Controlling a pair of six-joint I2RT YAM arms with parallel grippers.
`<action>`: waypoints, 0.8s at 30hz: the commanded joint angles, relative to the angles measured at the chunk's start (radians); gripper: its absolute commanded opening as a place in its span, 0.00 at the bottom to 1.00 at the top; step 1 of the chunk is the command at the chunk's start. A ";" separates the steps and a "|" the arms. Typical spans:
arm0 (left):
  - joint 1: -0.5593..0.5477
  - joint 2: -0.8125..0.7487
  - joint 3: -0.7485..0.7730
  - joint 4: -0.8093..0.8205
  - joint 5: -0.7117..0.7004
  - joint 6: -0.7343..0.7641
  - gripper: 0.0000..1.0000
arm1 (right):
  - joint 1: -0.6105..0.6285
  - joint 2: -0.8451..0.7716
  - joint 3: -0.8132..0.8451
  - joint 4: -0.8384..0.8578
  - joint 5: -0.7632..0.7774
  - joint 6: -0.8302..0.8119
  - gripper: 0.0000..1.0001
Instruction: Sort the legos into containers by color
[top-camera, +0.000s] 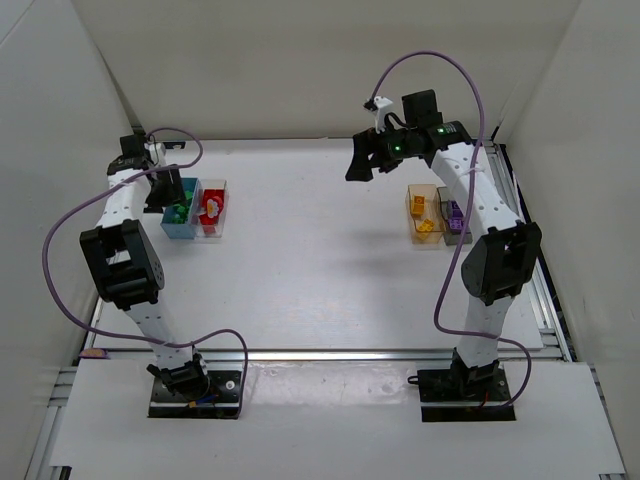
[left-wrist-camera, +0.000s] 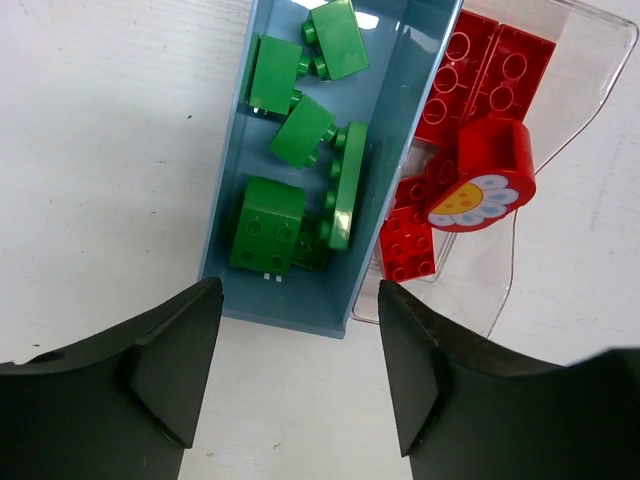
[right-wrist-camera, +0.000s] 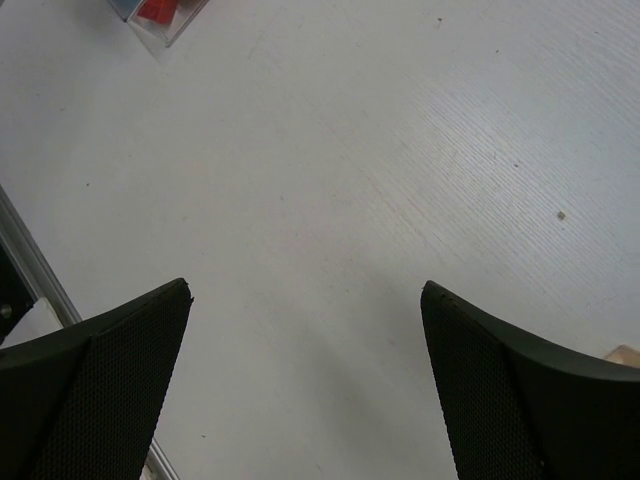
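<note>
The blue-tinted bin (top-camera: 180, 218) holds several green legos (left-wrist-camera: 290, 135). The clear bin (top-camera: 212, 208) beside it holds red legos (left-wrist-camera: 480, 75) and a red piece with a daisy face (left-wrist-camera: 478, 190). The orange-amber bin (top-camera: 422, 213) holds yellow legos (top-camera: 428, 226). The smoky grey bin (top-camera: 455, 222) holds a purple lego (top-camera: 455, 212). My left gripper (top-camera: 170, 190) is open and empty just above the blue bin's near end (left-wrist-camera: 280, 310). My right gripper (top-camera: 360, 160) is open and empty, raised over bare table (right-wrist-camera: 320, 200) left of the amber bin.
White walls enclose the table on the left, back and right. A metal rail (top-camera: 330, 353) runs along the table's near edge. A corner of the clear bin shows at the top left of the right wrist view (right-wrist-camera: 160, 15).
</note>
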 joint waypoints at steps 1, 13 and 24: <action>0.000 -0.013 0.019 0.015 -0.007 -0.016 0.75 | 0.006 -0.031 -0.010 0.002 0.014 -0.035 0.99; -0.016 -0.206 -0.049 0.017 0.156 -0.100 1.00 | 0.083 -0.076 -0.116 -0.001 0.031 -0.278 0.99; -0.004 -0.467 -0.274 0.069 0.088 -0.161 0.99 | 0.141 -0.033 -0.073 -0.017 0.001 -0.378 0.99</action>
